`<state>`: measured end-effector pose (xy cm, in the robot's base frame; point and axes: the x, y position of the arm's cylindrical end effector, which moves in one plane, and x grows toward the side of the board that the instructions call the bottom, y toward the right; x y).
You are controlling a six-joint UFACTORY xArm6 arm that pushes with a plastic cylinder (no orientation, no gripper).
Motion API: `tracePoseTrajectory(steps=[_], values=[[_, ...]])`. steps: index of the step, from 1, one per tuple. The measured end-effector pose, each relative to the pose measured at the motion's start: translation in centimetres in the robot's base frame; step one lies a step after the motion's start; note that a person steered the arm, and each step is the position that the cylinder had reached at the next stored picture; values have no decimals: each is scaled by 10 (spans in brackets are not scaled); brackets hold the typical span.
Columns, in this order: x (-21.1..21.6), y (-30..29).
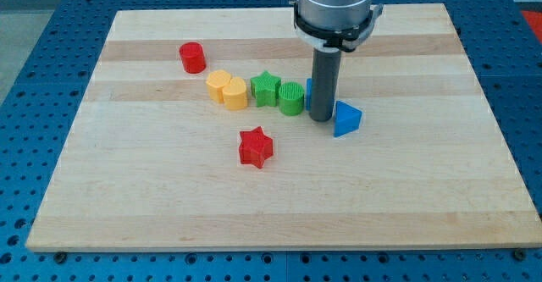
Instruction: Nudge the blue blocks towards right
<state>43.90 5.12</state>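
A blue triangular block [346,118] lies right of the board's middle. A second blue block [310,88] shows only as a sliver behind the rod, its shape hidden. My tip [322,118] rests on the board between them, touching or nearly touching the left side of the triangular block and just in front of the hidden one.
A green cylinder [291,98] and a green star [266,88] sit just left of the rod. A yellow double-lobed block [227,90] lies further left, a red cylinder [192,58] at upper left, a red star [256,146] below. The wooden board [440,189] has edges all round.
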Motion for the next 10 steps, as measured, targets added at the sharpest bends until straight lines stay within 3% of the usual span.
tracePoseTrajectory(steps=[4,10], values=[[9,-30],[-3,-31]])
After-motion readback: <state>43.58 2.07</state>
